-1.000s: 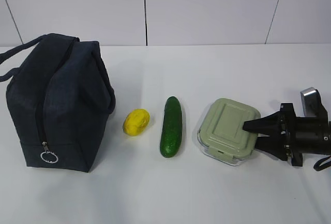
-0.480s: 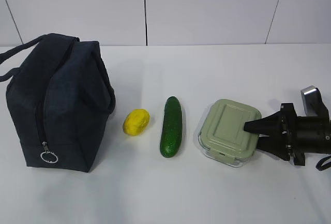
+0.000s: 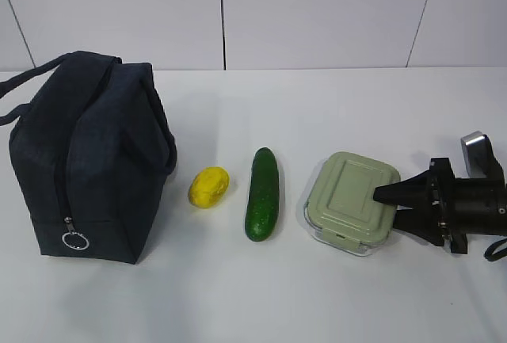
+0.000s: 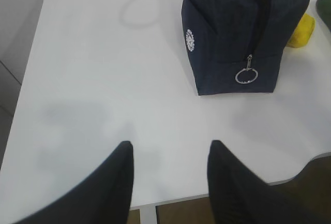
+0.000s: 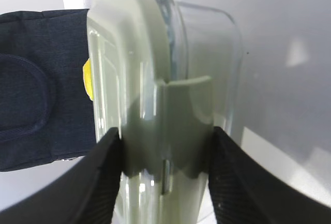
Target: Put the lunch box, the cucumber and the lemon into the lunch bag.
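- Lunch bag [image 3: 87, 165] stands near the worktop's left edge, zipper closed as far as I see.
- My left gripper [image 4: 170, 182] hangs released over bare worktop [image 4: 103, 79].
- Lemon [image 3: 209, 187], then cucumber [image 3: 263, 193], lie mid-worktop.
- Toward the right edge, my right gripper [image 5: 163, 175] clamps the lunch box [image 3: 351, 200].
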Controlling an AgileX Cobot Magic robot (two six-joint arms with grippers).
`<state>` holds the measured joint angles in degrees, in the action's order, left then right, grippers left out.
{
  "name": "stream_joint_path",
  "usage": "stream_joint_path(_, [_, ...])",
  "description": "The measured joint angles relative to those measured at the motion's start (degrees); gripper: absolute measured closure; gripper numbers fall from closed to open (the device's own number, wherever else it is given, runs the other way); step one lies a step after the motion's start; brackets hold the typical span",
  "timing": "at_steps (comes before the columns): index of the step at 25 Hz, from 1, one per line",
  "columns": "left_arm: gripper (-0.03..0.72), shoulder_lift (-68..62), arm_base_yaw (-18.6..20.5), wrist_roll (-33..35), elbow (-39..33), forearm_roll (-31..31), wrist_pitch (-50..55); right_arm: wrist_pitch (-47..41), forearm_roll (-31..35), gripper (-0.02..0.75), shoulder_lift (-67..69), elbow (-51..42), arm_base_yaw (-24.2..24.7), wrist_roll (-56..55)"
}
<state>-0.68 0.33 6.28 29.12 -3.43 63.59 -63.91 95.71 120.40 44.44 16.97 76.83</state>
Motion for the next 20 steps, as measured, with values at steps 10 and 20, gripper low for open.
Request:
stream_joint_path(10, [0.367, 0.0, 0.0, 0.0, 0.0, -0.5, 0.0, 0.0, -0.5, 0.365, 0.0, 0.0, 0.0, -0.7])
stream_joint_path(20, [0.367, 0.0, 0.0, 0.0, 0.0, -1.9, 0.0, 1.0, -1.4, 0.365, -1.7, 0.0, 0.0, -1.6])
